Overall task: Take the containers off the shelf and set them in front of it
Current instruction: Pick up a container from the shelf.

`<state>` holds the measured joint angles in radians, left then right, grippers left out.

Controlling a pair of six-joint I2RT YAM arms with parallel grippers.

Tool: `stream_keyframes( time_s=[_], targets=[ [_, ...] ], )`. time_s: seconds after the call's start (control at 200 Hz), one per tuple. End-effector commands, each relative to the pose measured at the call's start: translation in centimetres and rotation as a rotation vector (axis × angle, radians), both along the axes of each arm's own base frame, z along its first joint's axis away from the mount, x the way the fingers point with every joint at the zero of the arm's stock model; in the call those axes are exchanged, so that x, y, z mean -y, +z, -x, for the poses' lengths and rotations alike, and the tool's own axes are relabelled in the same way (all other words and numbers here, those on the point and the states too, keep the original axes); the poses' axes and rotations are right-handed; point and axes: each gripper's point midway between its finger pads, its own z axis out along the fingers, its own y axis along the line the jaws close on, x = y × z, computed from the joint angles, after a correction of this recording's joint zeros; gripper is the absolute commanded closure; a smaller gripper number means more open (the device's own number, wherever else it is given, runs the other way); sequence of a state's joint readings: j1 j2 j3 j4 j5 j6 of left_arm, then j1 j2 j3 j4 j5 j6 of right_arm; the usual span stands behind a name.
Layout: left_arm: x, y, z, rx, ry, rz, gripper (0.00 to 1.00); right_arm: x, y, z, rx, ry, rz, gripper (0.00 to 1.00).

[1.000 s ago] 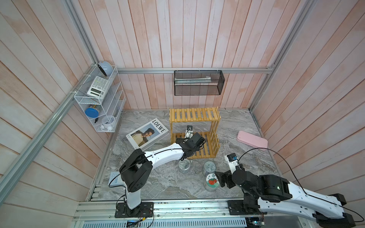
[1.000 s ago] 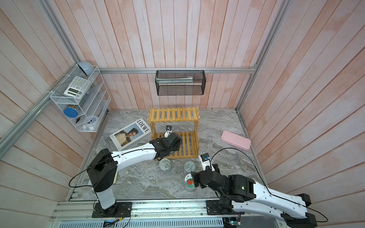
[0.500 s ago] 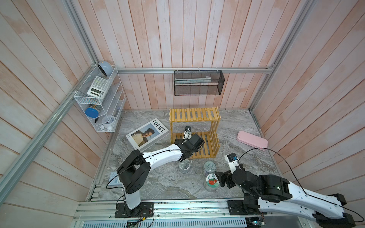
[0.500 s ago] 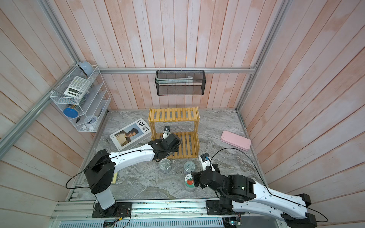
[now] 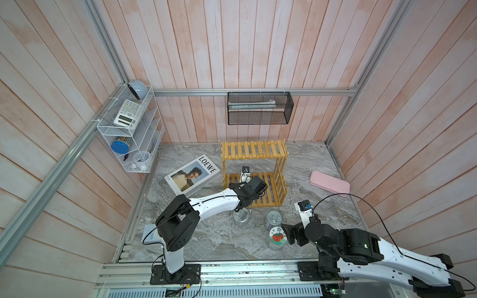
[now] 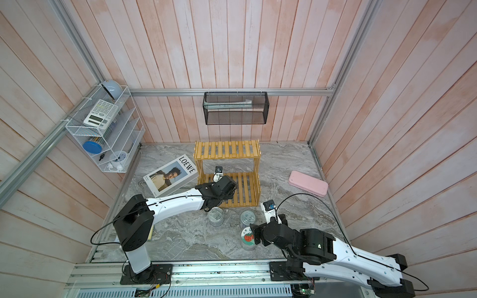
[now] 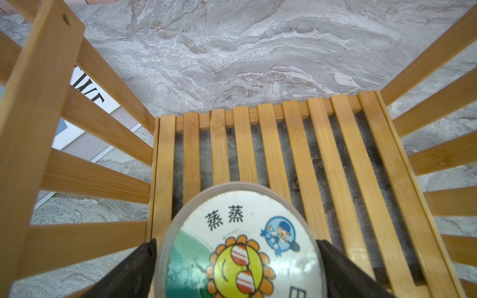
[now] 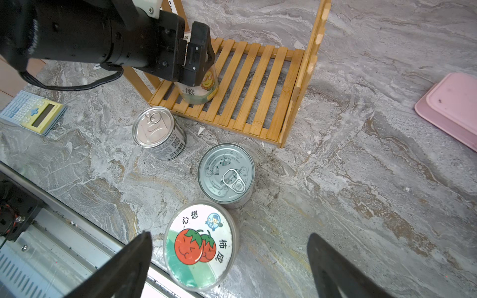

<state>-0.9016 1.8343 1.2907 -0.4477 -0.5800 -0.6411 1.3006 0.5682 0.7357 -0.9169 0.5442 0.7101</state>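
Grey veined marble is covering the tabletop (image 5: pixel 206 247), and pink-washed plank walls (image 5: pixel 245 51) are rising on three sides, with aluminium rails running along them. A white wire rack (image 5: pixel 129 134) is hanging on the left wall and a black mesh basket (image 5: pixel 259 108) on the far one. The yellow slatted shelf (image 5: pixel 254 152) is standing at the far middle, between a magazine (image 5: pixel 192 174) on the left and a pink case (image 5: pixel 329 183) on the right.

The sun-lidded jar (image 7: pixel 240 247) is sitting on the shelf's lower tier, at its near left corner. The left gripper (image 7: pixel 238 258) is straddling it with jaws spread wide; whether they are touching it I cannot tell.

In front of the shelf, the barcode tin (image 8: pixel 157 131), the wider tin (image 8: pixel 225 172) and the tomato-lidded jar (image 8: pixel 200 245) are standing on the marble. The right gripper (image 8: pixel 228 235) is hovering over the tomato-lidded jar, jaws spread and clear of it. A calculator (image 8: pixel 33 111) is lying at the near left.
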Motion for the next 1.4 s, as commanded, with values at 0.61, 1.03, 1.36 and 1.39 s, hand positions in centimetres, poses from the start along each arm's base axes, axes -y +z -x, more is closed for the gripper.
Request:
stream_keyframes(
  time_s=[0.61, 1.03, 1.36, 1.39],
  targets=[
    [-0.4, -1.0, 0.4, 0.008, 0.009, 0.024, 0.23, 0.9, -0.7, 0.0, -0.006, -0.026, 0.005, 0.02],
    [0.1, 5.5, 2.2, 0.165, -0.055, 0.018, 0.23, 1.2, -1.3, 0.2, -0.049, -0.034, -0.061, 0.02],
    [2.2, 8.6, 7.9, 0.205, -0.236, 0.053, 0.23, 0.8, -1.3, 0.0, -0.054, -0.023, -0.052, 0.02],
    [2.4, 8.8, 8.6, 0.207, -0.253, 0.047, 0.23, 0.7, -1.3, 0.0, -0.056, -0.025, -0.052, 0.02]
  ],
)
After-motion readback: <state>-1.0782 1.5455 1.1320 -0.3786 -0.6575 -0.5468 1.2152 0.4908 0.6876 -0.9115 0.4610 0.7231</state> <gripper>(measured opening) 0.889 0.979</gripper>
